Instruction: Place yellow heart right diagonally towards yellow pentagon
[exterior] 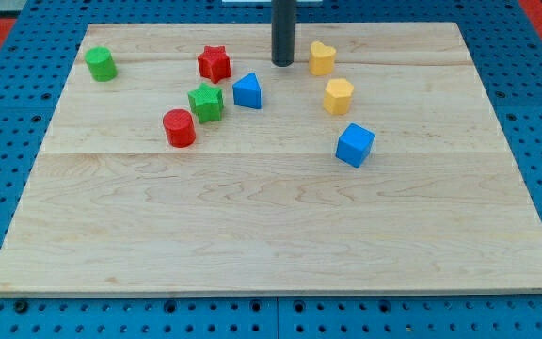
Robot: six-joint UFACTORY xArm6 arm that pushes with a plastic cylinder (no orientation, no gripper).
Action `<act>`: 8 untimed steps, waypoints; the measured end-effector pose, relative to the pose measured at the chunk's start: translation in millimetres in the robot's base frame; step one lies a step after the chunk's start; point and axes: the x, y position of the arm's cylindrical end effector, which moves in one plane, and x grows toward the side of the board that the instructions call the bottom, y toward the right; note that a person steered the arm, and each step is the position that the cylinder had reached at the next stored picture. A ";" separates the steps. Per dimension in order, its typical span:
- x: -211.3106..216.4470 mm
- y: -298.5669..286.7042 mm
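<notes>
The yellow heart (322, 57) sits near the view's top, right of centre. The yellow pentagon (338, 95) lies just below it and slightly to the right, with a small gap between them. My tip (282, 63) is the lower end of the dark rod, just left of the yellow heart with a small gap, not touching it.
A blue triangle (247, 91) lies below-left of my tip. A red star (215, 63), a green star (206, 102) and a red cylinder (179, 128) lie further left. A green cylinder (101, 64) is at top left. A blue cube (355, 145) lies below the pentagon. The wooden board (271, 235) ends on all sides.
</notes>
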 end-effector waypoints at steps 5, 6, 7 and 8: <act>22.0 65.5; 26.3 89.4; 21.5 110.5; 21.8 114.0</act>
